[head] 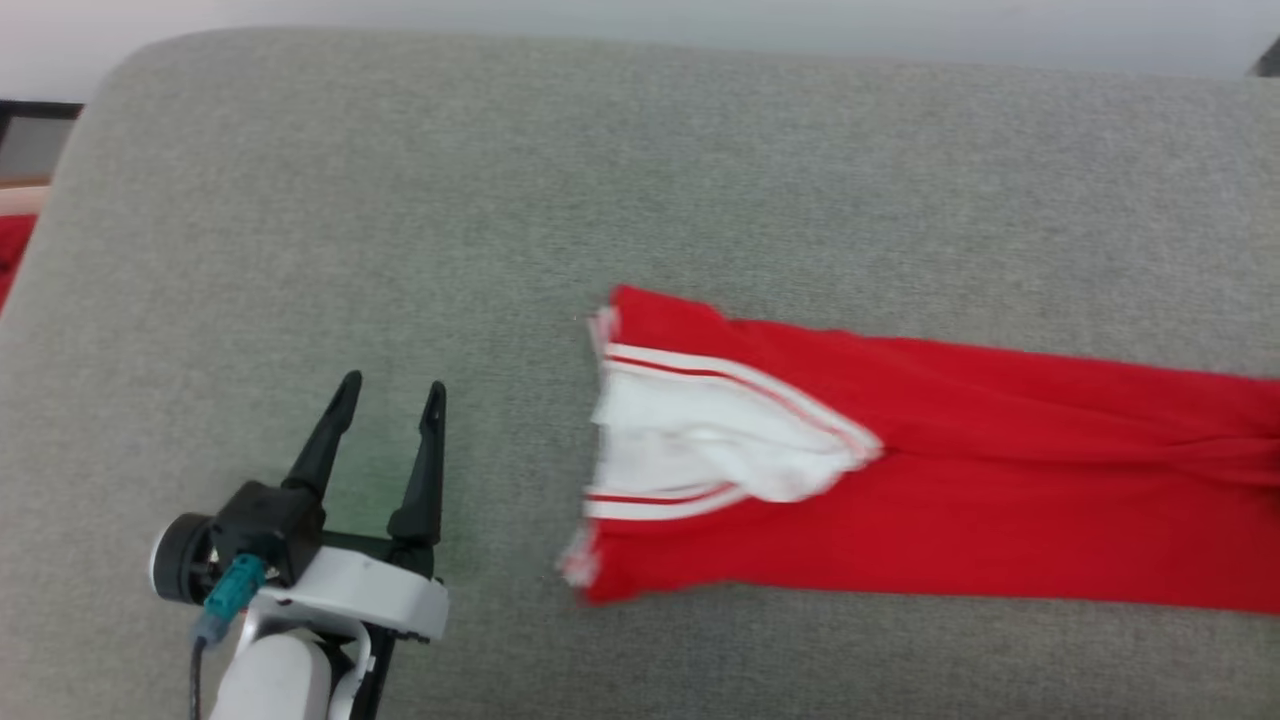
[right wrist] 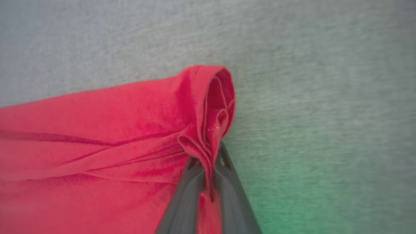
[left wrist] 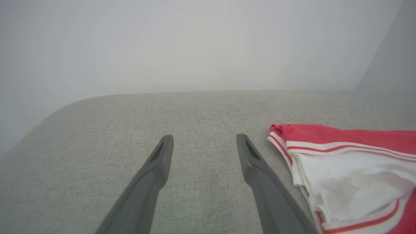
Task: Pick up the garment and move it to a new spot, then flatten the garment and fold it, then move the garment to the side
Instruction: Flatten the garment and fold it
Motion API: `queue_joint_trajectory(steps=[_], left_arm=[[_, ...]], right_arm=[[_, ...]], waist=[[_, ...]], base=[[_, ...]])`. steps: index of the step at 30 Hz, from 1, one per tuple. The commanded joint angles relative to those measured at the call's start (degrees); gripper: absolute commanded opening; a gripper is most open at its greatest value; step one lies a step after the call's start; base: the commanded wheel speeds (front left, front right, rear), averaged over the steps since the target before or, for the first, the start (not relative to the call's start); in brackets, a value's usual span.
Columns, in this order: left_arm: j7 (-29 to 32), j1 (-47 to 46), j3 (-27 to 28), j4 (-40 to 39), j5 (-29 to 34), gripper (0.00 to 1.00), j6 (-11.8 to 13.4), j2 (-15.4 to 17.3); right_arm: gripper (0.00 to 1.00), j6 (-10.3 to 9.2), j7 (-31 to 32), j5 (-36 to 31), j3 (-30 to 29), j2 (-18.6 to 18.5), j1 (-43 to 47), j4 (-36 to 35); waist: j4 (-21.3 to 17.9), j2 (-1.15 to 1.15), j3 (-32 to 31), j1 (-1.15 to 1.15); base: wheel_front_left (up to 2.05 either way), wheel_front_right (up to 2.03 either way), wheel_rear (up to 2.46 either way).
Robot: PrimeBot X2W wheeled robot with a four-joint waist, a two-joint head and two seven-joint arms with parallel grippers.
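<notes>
The garment [head: 950,500], red with a white sleeve part and red-striped trim, lies folded into a long band on the grey cushion [head: 600,180], running off the right edge of the head view. My left gripper [head: 385,395] stands open to the left of the garment's trimmed end [left wrist: 341,169], apart from it, with nothing between its fingers. In the right wrist view my right gripper [right wrist: 208,159] is shut on a bunched fold of the garment [right wrist: 97,139] at its other end; the red cloth puckers up between the two dark fingers.
The grey cushion has a rounded far-left corner [head: 130,70] and a pale wall [left wrist: 195,42] behind it. A bit of red cloth [head: 12,250] shows past the cushion's left edge.
</notes>
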Motion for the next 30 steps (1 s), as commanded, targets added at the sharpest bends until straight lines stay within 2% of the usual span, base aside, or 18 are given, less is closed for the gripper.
queue_joint_trajectory(steps=[1,5,10,14,20,30], left_arm=[[0.1,0.6,0.4,-0.4,0.5,1.0,-0.4,0.0],[0.1,1.1,1.4,-1.0,1.0,1.0,-1.1,0.2],[0.1,1.3,2.2,-1.2,0.9,1.0,-1.5,0.4],[0.1,1.1,2.1,-0.9,0.6,1.0,-1.7,0.4],[0.1,1.7,2.3,0.1,0.1,1.0,-1.7,0.1],[0.1,2.8,1.0,2.5,-1.6,1.0,-1.7,-1.2]], right_arm=[[0.0,-0.22,-1.0,-1.7,-1.8,-1.9,0.5,1.2],[0.0,-0.16,-4.1,-5.8,-4.7,-6.3,1.8,3.7],[0.0,-0.16,-9.2,-7.3,-11.0,-9.9,0.8,7.6],[0.0,-0.15,-11.7,-6.1,-11.9,-9.0,0.4,8.2],[0.0,-0.15,-10.5,-2.7,-3.7,-6.7,1.7,-0.3],[0.0,-0.15,-2.8,3.1,13.7,-0.6,3.1,-24.4]], waist=[[-0.9,0.0,0.3,0.0],[-2.1,0.0,0.8,0.0],[-3.2,0.0,1.3,0.0],[-3.7,0.0,1.3,0.0],[-4.2,0.0,-0.1,0.0],[-2.0,0.0,-2.3,0.0]], base=[[0.0,0.0,0.0],[0.0,0.0,0.0],[0.0,0.0,0.0],[0.0,0.0,0.0],[0.0,0.0,0.0],[0.0,0.0,0.0]])
